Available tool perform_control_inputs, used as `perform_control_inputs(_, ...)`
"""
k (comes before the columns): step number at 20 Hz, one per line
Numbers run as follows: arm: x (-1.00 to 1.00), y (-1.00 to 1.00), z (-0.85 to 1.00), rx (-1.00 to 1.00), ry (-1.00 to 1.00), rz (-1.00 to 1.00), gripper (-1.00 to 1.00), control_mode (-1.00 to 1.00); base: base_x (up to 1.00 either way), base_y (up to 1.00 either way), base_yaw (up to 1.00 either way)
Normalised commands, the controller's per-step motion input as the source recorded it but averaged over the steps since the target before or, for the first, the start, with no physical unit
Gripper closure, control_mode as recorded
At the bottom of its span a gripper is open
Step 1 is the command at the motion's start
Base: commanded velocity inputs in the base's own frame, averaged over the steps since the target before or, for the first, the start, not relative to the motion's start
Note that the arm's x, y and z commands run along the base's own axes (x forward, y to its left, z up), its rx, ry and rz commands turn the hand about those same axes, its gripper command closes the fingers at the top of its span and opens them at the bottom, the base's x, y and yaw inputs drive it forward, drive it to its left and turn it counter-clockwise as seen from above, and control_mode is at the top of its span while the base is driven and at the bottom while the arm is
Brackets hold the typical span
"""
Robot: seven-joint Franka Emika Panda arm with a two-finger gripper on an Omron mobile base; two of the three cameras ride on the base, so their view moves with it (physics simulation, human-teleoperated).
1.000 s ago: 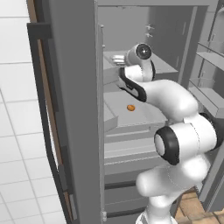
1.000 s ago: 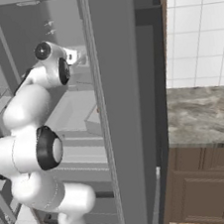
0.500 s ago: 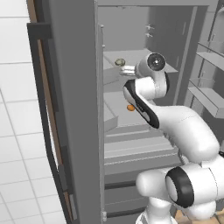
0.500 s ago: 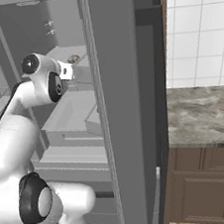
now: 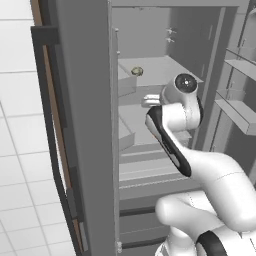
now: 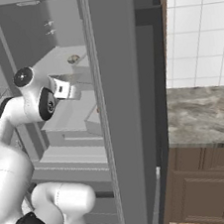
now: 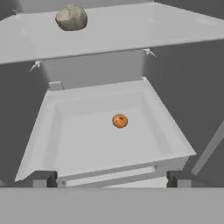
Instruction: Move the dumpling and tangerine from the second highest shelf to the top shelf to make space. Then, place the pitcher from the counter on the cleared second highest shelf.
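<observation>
Looking from the left base camera, the dumpling (image 5: 137,71) sits on the top shelf (image 5: 160,67) inside the open fridge, above the arm's wrist. From the right base camera, the gripper (image 6: 67,88) reaches into the fridge, jaws spread apart and empty. From the hand camera, the tangerine (image 7: 120,120) rests alone on the second highest shelf (image 7: 78,144), dumpling (image 7: 71,18) on the slab above.

Tangerine (image 7: 120,120) bright orange; dumpling (image 7: 71,18) beige-grey, pale patches; both shelves light grey; counter (image 6: 202,117) grey-brown marbled.
</observation>
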Motion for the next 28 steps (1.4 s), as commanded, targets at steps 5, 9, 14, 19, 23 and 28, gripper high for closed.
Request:
perform_control_inputs(5,-0.19,-0.06,-0.46,-0.01,0.22,0.0,-1.0,-1.0,0.0,0.0,0.0)
perform_control_inputs(9,0.01,-0.01,-0.55,-0.09,0.22,-0.03,-1.0,-1.0,0.0,0.0,0.0)
perform_control_inputs(14,0.2,-0.15,-0.61,-0.08,0.14,-0.06,-1.0,-1.0,0.0,0.0,0.0)
perform_control_inputs(19,0.26,-0.22,-0.45,-0.03,0.08,-0.04,-1.0,-1.0,0.0,0.0,0.0)
perform_control_inputs(23,0.32,-0.3,-0.18,0.0,0.0,-0.02,-1.0,-1.0,0.0,0.0,0.0)
perform_control_inputs(28,0.4,-0.15,-0.11,0.0,0.0,0.0,-1.0,-1.0,0.0,0.0,0.0)
